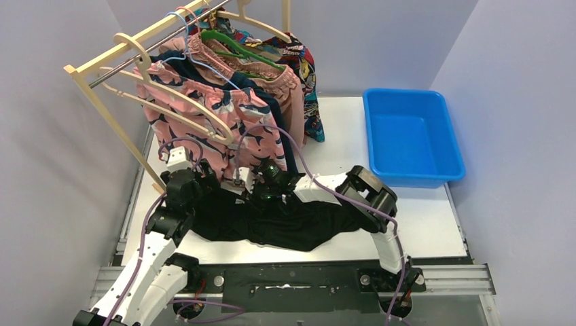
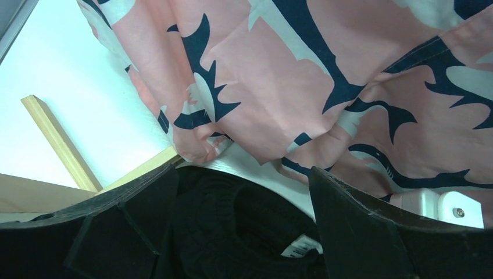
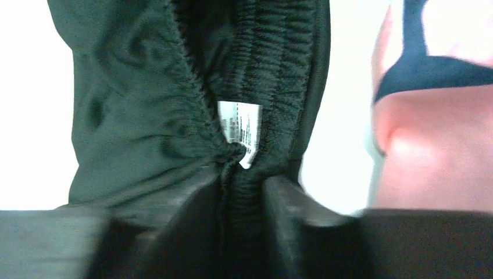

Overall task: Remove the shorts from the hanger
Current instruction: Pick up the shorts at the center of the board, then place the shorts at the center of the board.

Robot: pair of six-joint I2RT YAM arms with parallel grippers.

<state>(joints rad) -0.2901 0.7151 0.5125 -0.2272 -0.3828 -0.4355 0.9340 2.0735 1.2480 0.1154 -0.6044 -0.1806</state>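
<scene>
The black shorts [image 1: 285,224] lie spread on the table in front of the rack. My right gripper [image 1: 261,187] is shut on their elastic waistband [image 3: 244,174], just below the white label [image 3: 238,131]. My left gripper [image 1: 204,187] is open just over the waistband [image 2: 232,221], near the rack's foot. The pink shorts with navy print [image 1: 204,112] hang on a light-blue hanger [image 1: 173,102] at the front of the rack and fill the left wrist view [image 2: 325,81]. Behind them hang the navy [image 1: 272,102], dusty pink [image 1: 285,85] and comic-print shorts [image 1: 309,75].
The wooden clothes rack [image 1: 102,102] stands at the back left, its foot [image 2: 58,142] close to my left gripper. A blue bin [image 1: 411,136] sits at the back right. Grey walls close in both sides.
</scene>
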